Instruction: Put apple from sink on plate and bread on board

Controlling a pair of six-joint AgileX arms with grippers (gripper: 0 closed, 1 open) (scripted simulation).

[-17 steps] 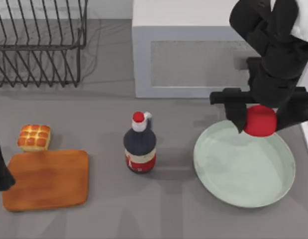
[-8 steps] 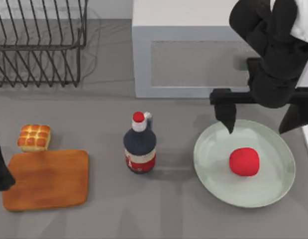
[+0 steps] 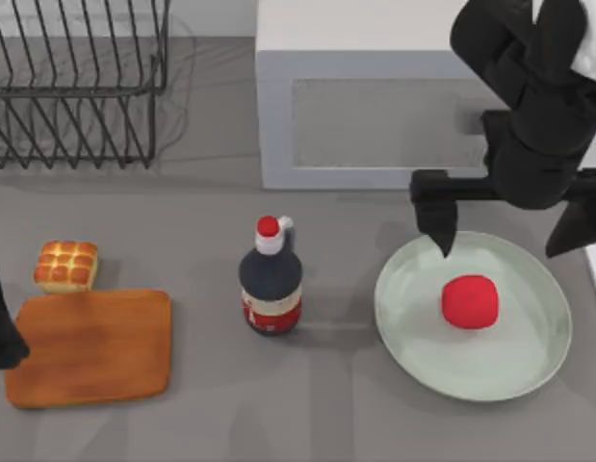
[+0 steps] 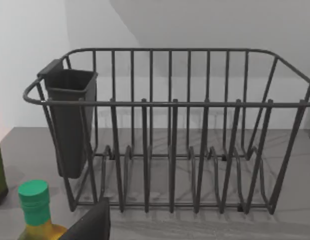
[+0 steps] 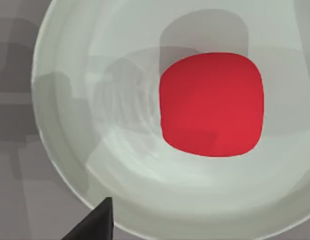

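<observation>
Red apple [image 3: 470, 301] lies on the mint-green plate [image 3: 403, 327], lower right of frame. The right pincer [image 3: 509, 231] hangs above it, fingers spread. Bread [image 3: 65, 266] sits beside the board [image 3: 90, 347], whose long axis runs left-right.

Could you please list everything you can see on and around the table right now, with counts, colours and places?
apple: one, bright red, lying on the plate
plate: one, pale mint green, table's right side
bread: one, golden brown, on the table just behind the board
board: one, orange-brown wood, table's left front
dark bottle: one, red cap, table's middle
dish rack: one, dark wire, back left
grey box: one, back centre
green-capped bottle: one, near the rack
right pincer: black, open, above the plate's back rim
left arm: black, parked at the left edge
</observation>
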